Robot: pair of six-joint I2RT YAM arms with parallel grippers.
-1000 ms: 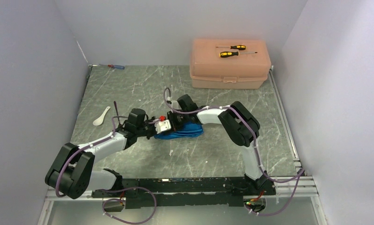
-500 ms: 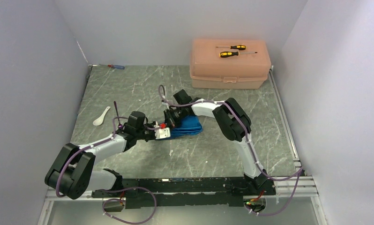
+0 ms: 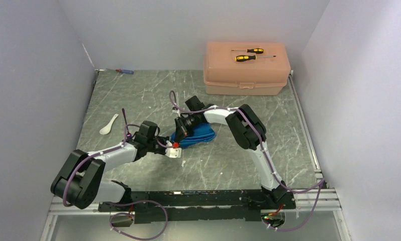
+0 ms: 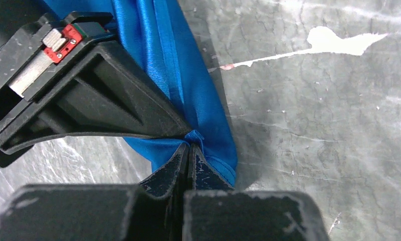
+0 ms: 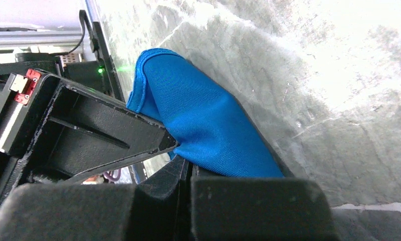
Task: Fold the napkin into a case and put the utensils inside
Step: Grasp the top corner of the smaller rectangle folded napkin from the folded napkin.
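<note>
Back toward the near edge slides the left gripper [image 3: 174, 150], arm low and bent. The right gripper [image 3: 181, 129] bends down over the napkin [image 3: 198, 134] mid-table. A white spoon [image 3: 108, 125] lies well left, a peach box [image 3: 246, 75] far behind. Both grippers pinch the napkin tight.

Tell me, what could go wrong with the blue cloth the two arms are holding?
The left gripper and the right gripper each pinch only a thin edge of the napkin, so it might slip out and the fold could flop open. The grippers also work close together over the cloth, so they might bump each other.
</note>
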